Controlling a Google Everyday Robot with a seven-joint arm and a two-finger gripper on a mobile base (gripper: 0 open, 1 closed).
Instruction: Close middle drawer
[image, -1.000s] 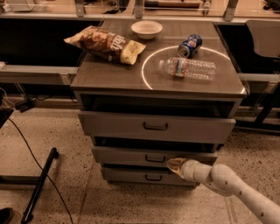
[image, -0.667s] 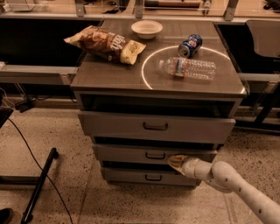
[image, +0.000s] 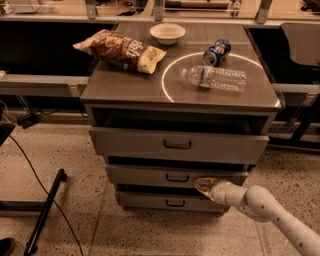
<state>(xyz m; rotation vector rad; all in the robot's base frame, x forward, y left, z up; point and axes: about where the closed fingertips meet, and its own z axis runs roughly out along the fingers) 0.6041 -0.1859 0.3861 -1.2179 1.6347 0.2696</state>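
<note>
The grey cabinet has three drawers. The middle drawer (image: 150, 176), with a shallow flat front and a small dark bar handle (image: 177, 178), stands out a little from the cabinet, with a dark gap above it. My gripper (image: 202, 184) reaches in from the lower right on a white arm (image: 265, 207). Its tip is against the middle drawer's front, just right of the handle. The top drawer (image: 177, 145) also stands out, further than the middle one.
On the cabinet top (image: 110, 85) lie a chip bag (image: 120, 50), a white bowl (image: 167, 33), a blue can (image: 216, 52) and a plastic water bottle (image: 215, 78). The bottom drawer (image: 170, 202) is below. A black stand leg (image: 45, 212) and cable lie on the floor at left.
The gripper has stayed against the middle drawer's front. The drawer looks slightly further in than a second ago.
</note>
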